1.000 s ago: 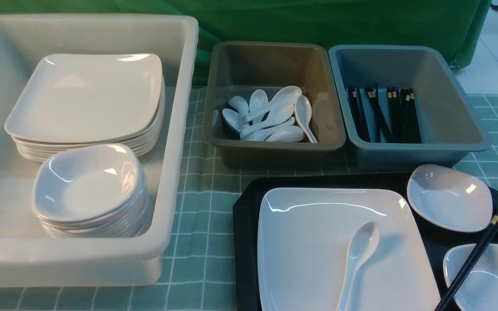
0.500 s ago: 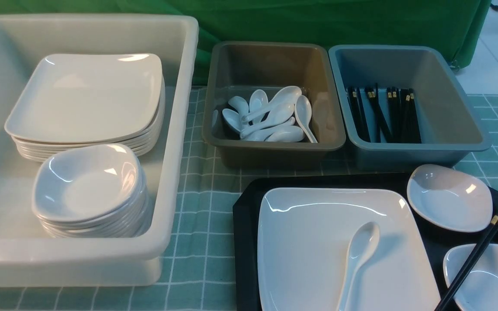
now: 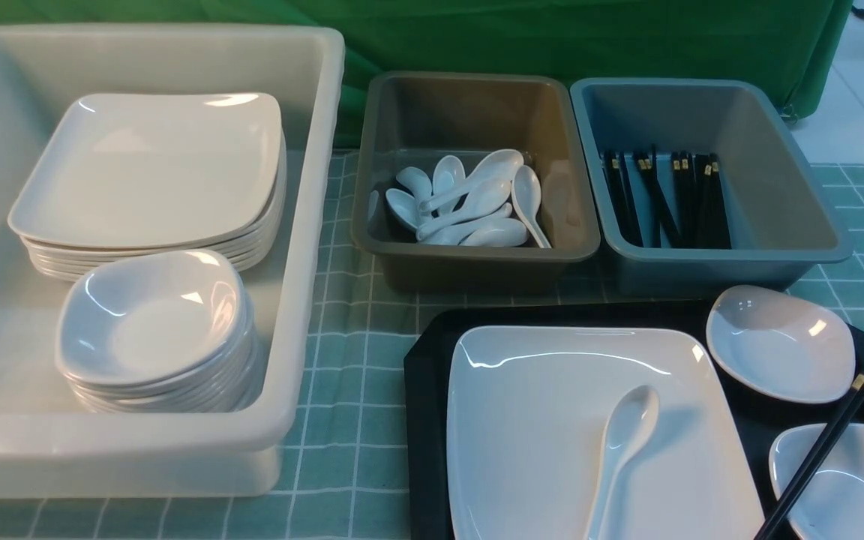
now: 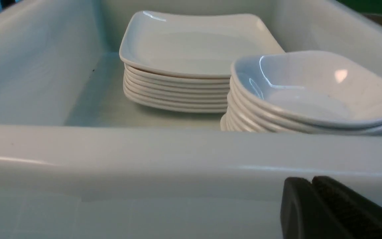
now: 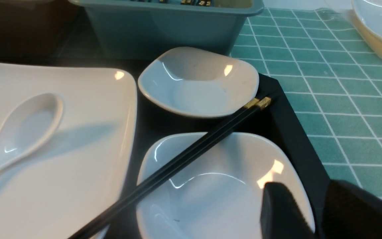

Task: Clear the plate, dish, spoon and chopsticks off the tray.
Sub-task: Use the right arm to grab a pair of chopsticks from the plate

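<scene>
- My right pincer hangs part-open and empty over the near dish's outer rim. My left pincer is closed on nothing, just outside the white tub.
- The chopsticks lie slantwise across that dish, gold ends by the far dish — just ahead of my right pincer, not touching.
- I reckon they go first: straddle both sticks, close square so neither rolls, lift clear of the rim.
- The plate sits on the tray, the spoon on the plate — both further off.
</scene>
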Controlling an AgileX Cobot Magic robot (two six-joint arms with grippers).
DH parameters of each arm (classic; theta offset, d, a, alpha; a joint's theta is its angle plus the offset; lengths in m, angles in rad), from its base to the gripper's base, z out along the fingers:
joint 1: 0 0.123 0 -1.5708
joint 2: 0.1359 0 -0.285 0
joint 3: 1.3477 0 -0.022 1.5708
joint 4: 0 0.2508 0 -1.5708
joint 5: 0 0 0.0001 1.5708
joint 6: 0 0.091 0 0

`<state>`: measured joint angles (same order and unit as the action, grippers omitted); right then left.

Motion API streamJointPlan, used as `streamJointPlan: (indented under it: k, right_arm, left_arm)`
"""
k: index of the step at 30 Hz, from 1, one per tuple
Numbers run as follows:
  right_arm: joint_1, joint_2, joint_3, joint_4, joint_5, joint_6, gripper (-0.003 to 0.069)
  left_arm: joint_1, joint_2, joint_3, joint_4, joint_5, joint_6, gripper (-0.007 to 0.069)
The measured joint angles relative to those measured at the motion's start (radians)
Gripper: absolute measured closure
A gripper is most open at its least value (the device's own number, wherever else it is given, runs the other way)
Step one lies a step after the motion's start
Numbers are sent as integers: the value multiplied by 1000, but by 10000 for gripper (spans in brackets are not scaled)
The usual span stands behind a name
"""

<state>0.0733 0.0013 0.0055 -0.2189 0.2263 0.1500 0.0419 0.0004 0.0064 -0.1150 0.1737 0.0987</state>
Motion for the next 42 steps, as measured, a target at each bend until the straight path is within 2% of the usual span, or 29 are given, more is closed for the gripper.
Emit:
streamJointPlan:
  k: [2,4,7,8,10,14,17,19,23,27,32,35,38,39,42]
  right_arm:
    - [0,0,0,55,-62,79,417]
    - [0,0,0,118,-172,247,417]
    - [0,0,0,155,-311,496,417]
    - [0,0,0,157,-340,539,417]
    - [0,0,0,161,-358,576,417]
    - [0,0,0,162,-405,600,417]
    - [1,0,0,163,-455,601,429]
    - [7,0,-10,163,-457,604,473]
    - [34,31,-151,164,-296,588,596]
    - [92,171,-387,164,-36,456,633]
    - [183,451,-667,162,306,257,635]
    - [233,640,-797,161,527,162,636]
    - [240,783,-851,161,671,97,638]
    - [238,827,-860,160,705,71,638]
    - [194,947,-868,148,782,23,638]
  left_arm:
    - [0,0,0,-125,-52,-70,608]
    - [0,0,0,-221,-83,-110,608]
    - [0,0,0,-272,-126,-149,608]
    - [0,0,0,-280,-137,-163,608]
    - [0,0,0,-295,-191,-191,608]
    - [0,0,0,-311,-407,-313,608]
    - [0,0,0,-307,-505,-418,608]
    - [0,0,0,-278,-559,-501,608]
    - [0,0,-9,-175,-592,-620,608]
    - [0,17,-127,-41,-457,-669,608]
    - [0,152,-359,86,-160,-673,608]
    - [0,301,-522,71,139,-520,608]
    - [0,423,-622,3,391,-305,608]
    - [0,510,-670,-61,520,-191,608]
    - [0,651,-723,-225,689,-30,608]
